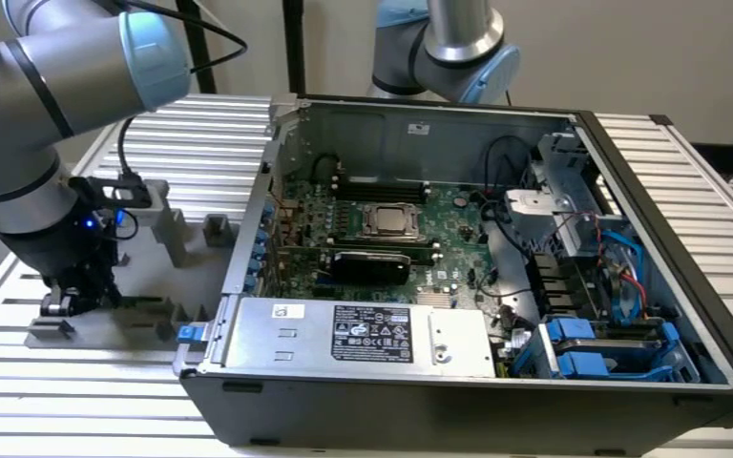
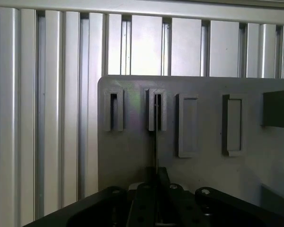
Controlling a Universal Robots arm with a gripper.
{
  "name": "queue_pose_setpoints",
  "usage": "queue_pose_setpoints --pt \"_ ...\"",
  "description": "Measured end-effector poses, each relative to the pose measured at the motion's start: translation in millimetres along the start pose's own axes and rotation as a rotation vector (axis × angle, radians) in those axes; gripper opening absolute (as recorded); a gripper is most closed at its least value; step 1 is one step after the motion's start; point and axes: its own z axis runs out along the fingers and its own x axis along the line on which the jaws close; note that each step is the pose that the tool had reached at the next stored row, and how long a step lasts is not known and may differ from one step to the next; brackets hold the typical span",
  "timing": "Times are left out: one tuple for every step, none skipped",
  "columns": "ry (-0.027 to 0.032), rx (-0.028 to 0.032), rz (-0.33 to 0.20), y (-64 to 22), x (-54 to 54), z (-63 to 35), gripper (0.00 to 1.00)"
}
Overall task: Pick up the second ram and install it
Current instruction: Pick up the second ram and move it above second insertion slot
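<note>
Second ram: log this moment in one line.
gripper shut on second ram | ram in gray fixture slot | not yet installed

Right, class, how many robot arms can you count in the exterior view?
2. One arm at the exterior view's left, over the gray fixture beside the computer case; a second arm behind the case. More could be out of frame.

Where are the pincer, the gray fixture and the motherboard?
pincer [image 1: 64,305]: exterior view, its lower tip.
gray fixture [image 2: 128,156]: wrist view, bare flat face between its slots and the pincer.
motherboard [image 1: 450,215]: exterior view, bare green board surface.
</note>
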Motion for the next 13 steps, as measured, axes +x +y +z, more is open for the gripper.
queue_pose_setpoints --pt "0.0 0.0 0.0 0.0 0.0 0.0 0.0" --pt "0.0 0.0 0.0 0.0 0.0 0.0 0.0" --pt "0.0 0.0 0.0 0.0 0.0 0.0 0.0" --pt "0.0 0.0 0.0 0.0 0.0 0.0 0.0" --pt "0.0 0.0 0.0 0.0 0.0 0.0 0.0" --pt "-0.0001 0.0 0.0 0.0 0.0 0.0 0.0" --pt "-0.0003 0.0002 0.0 0.0 0.0 0.0 0.0" --pt "-0.0004 0.0002 0.0 0.0 0.0 -0.3 0.0" --pt "-0.0003 0.0 0.0 0.1 -0.1 -0.9 0.0" --pt "-0.0003 0.0 0.0 0.1 -0.1 -1.6 0.0" --pt "-0.0003 0.0 0.0 0.1 -0.2 -2.3 0.0" --pt "-0.0003 -0.0001 0.0 0.1 -0.3 -3.3 0.0" --pt "-0.0003 -0.0001 0.0 0.2 -0.4 -4.4 0.0"
